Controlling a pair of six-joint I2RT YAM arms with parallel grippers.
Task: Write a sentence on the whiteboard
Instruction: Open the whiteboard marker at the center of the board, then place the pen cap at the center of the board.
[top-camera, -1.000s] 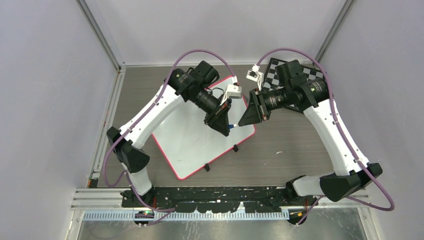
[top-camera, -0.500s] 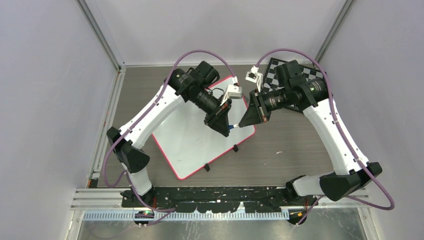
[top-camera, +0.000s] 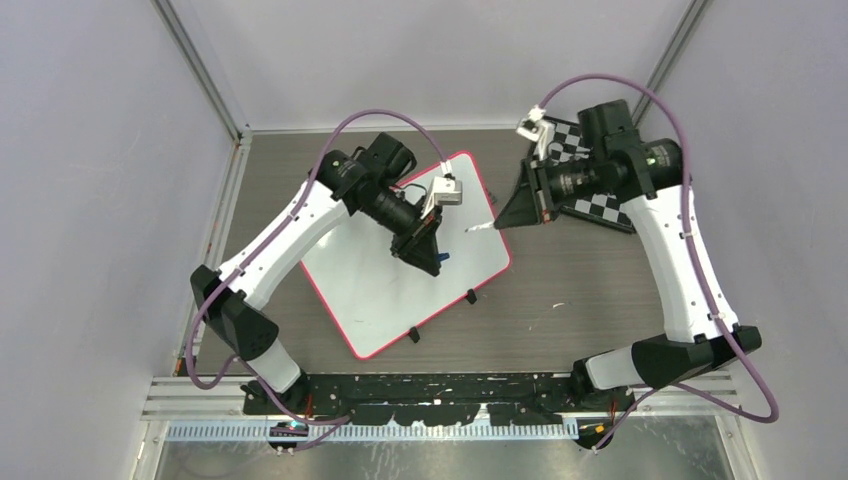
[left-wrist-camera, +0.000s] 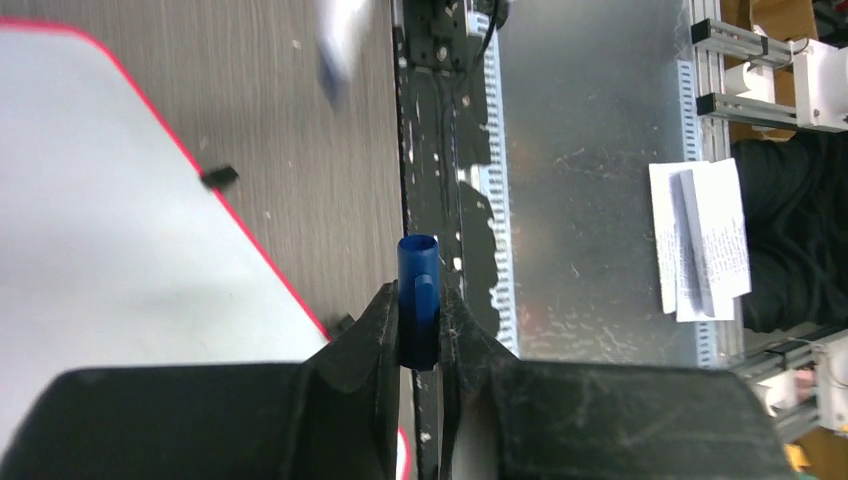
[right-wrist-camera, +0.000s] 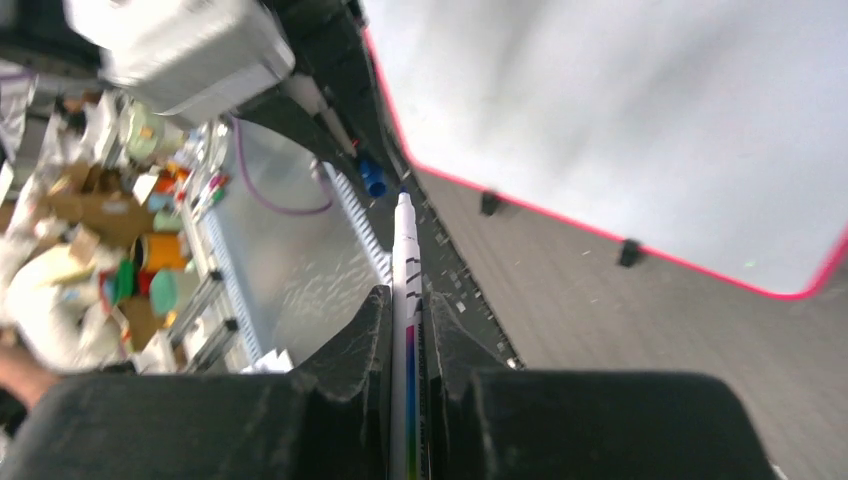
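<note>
You have the large, flat, stiff red-rimmed whiteboard (top-camera: 380, 290) lying on the wood-grain surface (top-camera: 570, 300), left fingers (left-wrist-camera: 375, 335) clamped on a blue plastic cap (left-wrist-camera: 417, 270) above it, right fingers (right-wrist-camera: 368, 345) clamped on a slim white marker (right-wrist-camera: 404, 260) at its right edge, probably light and slick, so press gently.

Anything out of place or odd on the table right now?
Only the white red-rimmed whiteboard: it lies skewed, its sides diagonal to the edges of the grey wood-grain table. Its visible surface is blank; nothing looks spilled or damaged.

Left claw (top-camera: 436, 258) and right claw (top-camera: 500, 220) pinched closed, tips facing inward
</note>
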